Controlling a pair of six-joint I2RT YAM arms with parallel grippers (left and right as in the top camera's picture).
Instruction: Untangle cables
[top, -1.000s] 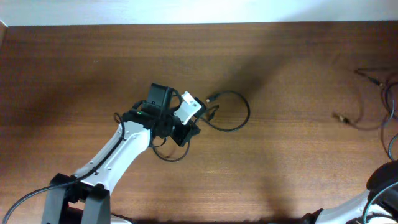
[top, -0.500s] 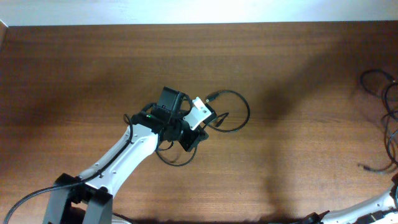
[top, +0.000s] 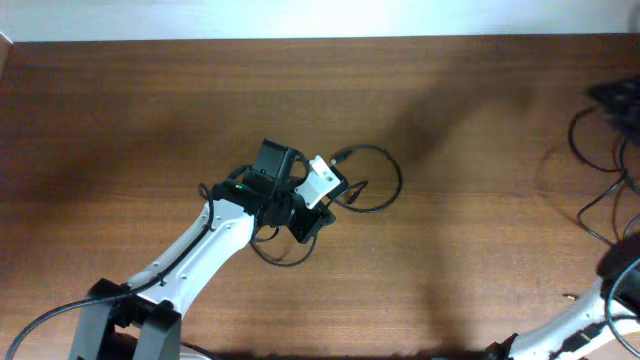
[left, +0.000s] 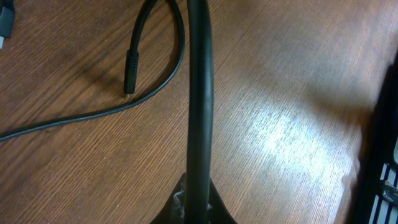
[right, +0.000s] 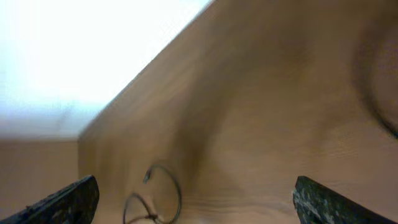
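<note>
A black cable (top: 397, 178) loops on the wooden table right of centre, its plug (top: 338, 156) lying free. My left gripper (top: 334, 197) is shut on this cable where the loop crosses. In the left wrist view the held cable (left: 200, 93) runs straight up from the closed left gripper (left: 199, 210), and the plug (left: 129, 73) lies to its left. More thin cables (top: 584, 213) sprawl at the right edge. My right gripper (right: 196, 205) is open wide, with nothing between its fingers (right: 69, 200). Far ahead of it, blurred, lies the cable loop (right: 166, 186).
A second small loop (top: 282, 258) of the same cable lies under the left arm (top: 205, 245). The right arm (top: 612, 300) enters at the bottom right corner. A white wall (top: 320, 18) borders the far table edge.
The right gripper has opened, and the cables at the right edge have shifted and changed shape. The left gripper moved slightly right with its cable, then stayed still.
</note>
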